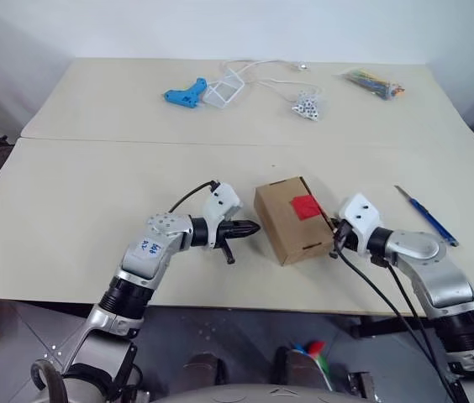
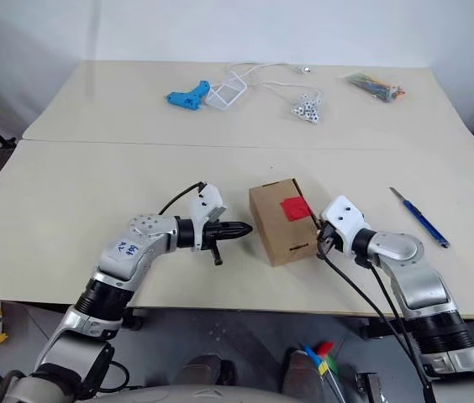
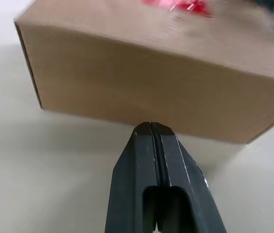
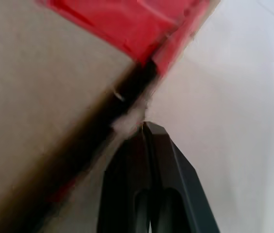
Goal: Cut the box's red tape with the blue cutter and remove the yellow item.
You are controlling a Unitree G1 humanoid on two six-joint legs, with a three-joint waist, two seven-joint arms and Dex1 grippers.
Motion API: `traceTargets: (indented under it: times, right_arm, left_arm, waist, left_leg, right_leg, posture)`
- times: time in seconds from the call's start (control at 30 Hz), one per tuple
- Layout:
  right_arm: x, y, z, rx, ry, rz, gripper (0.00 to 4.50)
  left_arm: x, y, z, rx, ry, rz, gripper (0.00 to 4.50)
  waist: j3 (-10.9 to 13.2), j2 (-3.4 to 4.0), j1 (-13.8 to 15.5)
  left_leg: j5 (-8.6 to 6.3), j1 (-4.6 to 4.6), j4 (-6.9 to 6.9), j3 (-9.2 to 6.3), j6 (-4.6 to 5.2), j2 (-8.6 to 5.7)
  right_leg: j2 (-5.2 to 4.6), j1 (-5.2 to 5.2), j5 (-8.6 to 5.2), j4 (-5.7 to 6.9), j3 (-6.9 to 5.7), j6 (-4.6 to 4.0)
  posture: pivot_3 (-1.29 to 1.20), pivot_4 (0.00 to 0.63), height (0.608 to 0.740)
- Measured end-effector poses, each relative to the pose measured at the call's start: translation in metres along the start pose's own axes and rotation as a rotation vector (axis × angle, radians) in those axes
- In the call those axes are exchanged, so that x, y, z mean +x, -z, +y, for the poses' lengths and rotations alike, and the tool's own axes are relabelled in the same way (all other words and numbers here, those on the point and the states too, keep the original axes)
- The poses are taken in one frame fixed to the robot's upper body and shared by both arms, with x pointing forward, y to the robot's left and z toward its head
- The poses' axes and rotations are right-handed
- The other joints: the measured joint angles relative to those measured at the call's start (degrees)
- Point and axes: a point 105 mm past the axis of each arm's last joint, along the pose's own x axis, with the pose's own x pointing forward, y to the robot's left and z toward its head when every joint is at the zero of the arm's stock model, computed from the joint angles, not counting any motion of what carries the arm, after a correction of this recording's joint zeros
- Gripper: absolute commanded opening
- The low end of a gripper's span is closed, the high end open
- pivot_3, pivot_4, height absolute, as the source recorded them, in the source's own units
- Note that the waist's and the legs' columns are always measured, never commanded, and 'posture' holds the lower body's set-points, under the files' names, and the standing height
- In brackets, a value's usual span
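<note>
Either side of the box (image 1: 292, 220), the left gripper (image 1: 250, 227) and right gripper (image 1: 335, 243), both pinched together and empty, flank it, probably to steady it while the blue cutter (image 1: 426, 215) lies apart to the right.

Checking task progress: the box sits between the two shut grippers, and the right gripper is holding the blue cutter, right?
Not quite. The blue cutter lies on the table to the right of the right gripper, which is shut and empty, as the left eye view shows. The box does sit between it and the shut left gripper.

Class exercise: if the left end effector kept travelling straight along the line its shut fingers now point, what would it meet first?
Most likely the box. The left end effector, fingers shut, points at its near side wall, with only bare table between them.
</note>
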Motion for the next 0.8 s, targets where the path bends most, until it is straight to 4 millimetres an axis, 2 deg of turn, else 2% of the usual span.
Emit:
traceTargets:
  times: [0.17,0.43,0.7,0.8]
  right_arm:
    - [0.004,-0.013,0.021,0.054,-0.064,0.018,0.03]
    - [0.009,-0.013,0.051,0.097,-0.139,0.090,0.03]
    - [-0.003,-0.011,0.063,0.186,-0.171,0.124,0.03]
    - [-0.019,-0.005,0.057,0.215,-0.162,0.176,0.03]
  left_arm:
    - [-0.019,0.010,0.002,0.015,-0.014,0.080,0.00]
    - [-0.044,0.017,-0.008,0.028,0.035,0.158,0.00]
    - [-0.050,0.017,-0.007,0.033,0.019,0.168,0.00]
    - [-0.061,0.020,-0.003,0.043,0.020,0.208,0.00]
  waist:
    - [0.00,0.00,-0.30]
    - [0.00,0.00,0.04]
    - [0.00,-0.01,0.03]
    - [0.00,-0.01,0.05]
  left_leg:
    - [-0.01,0.06,0.00,0.03,-0.02,0.03]
    - [-0.03,0.05,0.00,-0.04,-0.05,0.01]
    - [-0.03,0.05,-0.01,-0.03,-0.05,0.00]
    - [-0.04,0.02,-0.02,-0.02,-0.04,-0.01]
  right_leg:
    - [0.01,0.00,-0.01,0.03,0.06,-0.02]
    - [-0.01,0.00,-0.02,0.00,0.08,-0.03]
    - [0.00,0.00,-0.02,0.00,0.08,-0.03]
    - [-0.01,-0.02,-0.02,-0.02,0.09,-0.03]
  posture:
    - [0.00,0.150,0.740]
    - [0.00,0.150,0.740]
    - [0.00,0.150,0.740]
    - [0.00,0.150,0.740]
